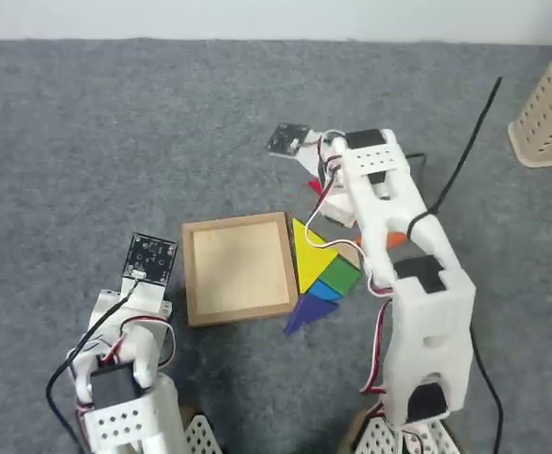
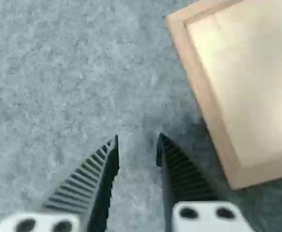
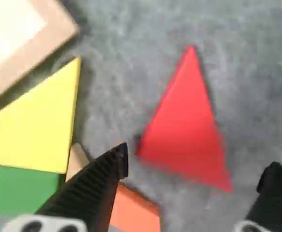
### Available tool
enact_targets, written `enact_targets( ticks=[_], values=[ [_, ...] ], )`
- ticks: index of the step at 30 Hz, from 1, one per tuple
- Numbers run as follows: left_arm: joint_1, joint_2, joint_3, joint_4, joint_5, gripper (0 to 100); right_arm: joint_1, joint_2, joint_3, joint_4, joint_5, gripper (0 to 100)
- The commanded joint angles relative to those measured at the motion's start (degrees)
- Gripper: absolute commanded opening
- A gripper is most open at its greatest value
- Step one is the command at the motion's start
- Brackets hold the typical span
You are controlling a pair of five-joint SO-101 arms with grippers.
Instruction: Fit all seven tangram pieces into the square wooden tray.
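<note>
The square wooden tray (image 1: 238, 268) lies empty in the middle of the carpet. Against its right side sit a yellow triangle (image 1: 309, 253), a green piece (image 1: 338, 274), a blue piece (image 1: 323, 291) and a dark blue triangle (image 1: 304, 312). A red triangle (image 3: 184, 125) lies apart, farther back. My right gripper (image 3: 196, 164) is open, low over the red triangle, one finger (image 3: 105, 171) by its edge. An orange piece (image 3: 136, 210) and a tan piece (image 3: 77, 159) lie under that finger. My left gripper (image 2: 136, 145) hangs slightly open over bare carpet beside the tray's corner (image 2: 206, 96), holding nothing.
A perforated beige basket (image 1: 550, 104) stands at the far right edge. A black cable (image 1: 465, 156) runs from the right arm (image 1: 389, 208) toward the back. Grey carpet stretches open to the left and behind the tray.
</note>
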Motion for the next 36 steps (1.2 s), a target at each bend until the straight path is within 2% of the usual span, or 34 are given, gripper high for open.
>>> enact_targets(
  ticks=[1, 5, 10, 15, 22, 27, 36],
  values=[
    [-0.1, -1.3, -0.7, 0.2, 0.4, 12, 1.4, 1.1, -2.5, -2.2, 1.2, 41.1],
    [-0.1, -1.3, -0.7, 0.2, 0.4, 12, 2.0, 2.9, -2.5, -2.3, 1.1, 40.2],
    [-0.1, -1.3, -0.7, 0.2, 0.4, 12, 2.9, 3.1, -2.5, -1.8, 0.6, 27.3],
    [-0.1, -1.3, -0.7, 0.2, 0.4, 12, 3.4, 3.1, -2.5, -1.5, -5.1, 18.4],
    [-0.1, -1.3, -0.7, 0.2, 0.4, 12, 2.9, 2.5, -2.6, 0.0, -16.4, 18.0],
    [-0.1, -1.3, -0.7, 0.2, 0.4, 12, 2.9, 2.2, -8.5, 3.9, -24.5, 18.0],
    [-0.1, -1.3, -0.7, 0.2, 0.4, 12, -4.4, -6.0, -10.5, 10.4, -26.1, 18.0]
  ],
)
